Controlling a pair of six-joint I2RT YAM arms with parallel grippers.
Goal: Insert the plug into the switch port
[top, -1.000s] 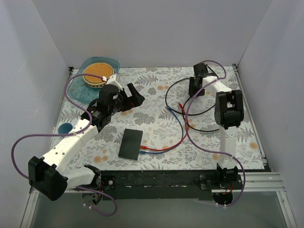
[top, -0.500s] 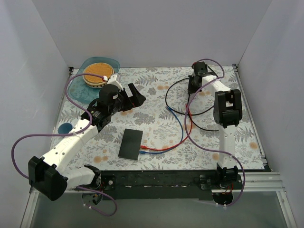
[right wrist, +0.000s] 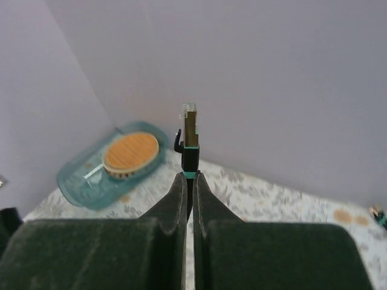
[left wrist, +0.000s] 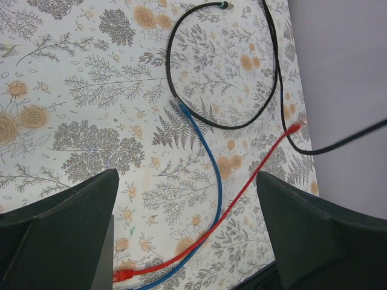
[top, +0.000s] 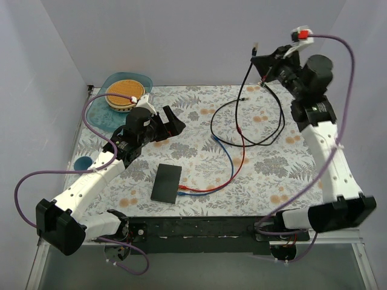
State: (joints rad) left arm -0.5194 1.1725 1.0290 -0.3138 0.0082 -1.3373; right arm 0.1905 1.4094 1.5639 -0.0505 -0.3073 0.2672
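My right arm (top: 326, 145) is up high at the back right. Its jaws are pressed together on the base of the plug (right wrist: 189, 130), which stands upright above the fingertips (right wrist: 178, 187): clear tip, gold body, black boot with a teal band. Around the plug there is only air and the pale back wall (top: 181, 42), so it has free room on every side.

The black cable (left wrist: 230, 127) drops from that grip to the bench (top: 272, 175) and lies in a wide loop on the right half.

The switch (top: 167, 183) lies flat near the front edge of the bench, a little left of centre, well apart from the plug and far below it. A red cable (left wrist: 242, 184) and a blue cable (left wrist: 216, 181) curve in to its right-hand end. I cannot tell whether they are seated in sockets. The patterned surface behind the switch and to its left is bare.

My left arm (top: 91, 181) reaches diagonally over the left half. Its jaws are spread wide above the bench, behind the switch, each finger (left wrist: 60, 235) at an outer edge of the wrist view, with nothing between them.

A teal tray (top: 97, 109) with a round orange item (top: 126, 90) fills the back left corner, close against the walls.
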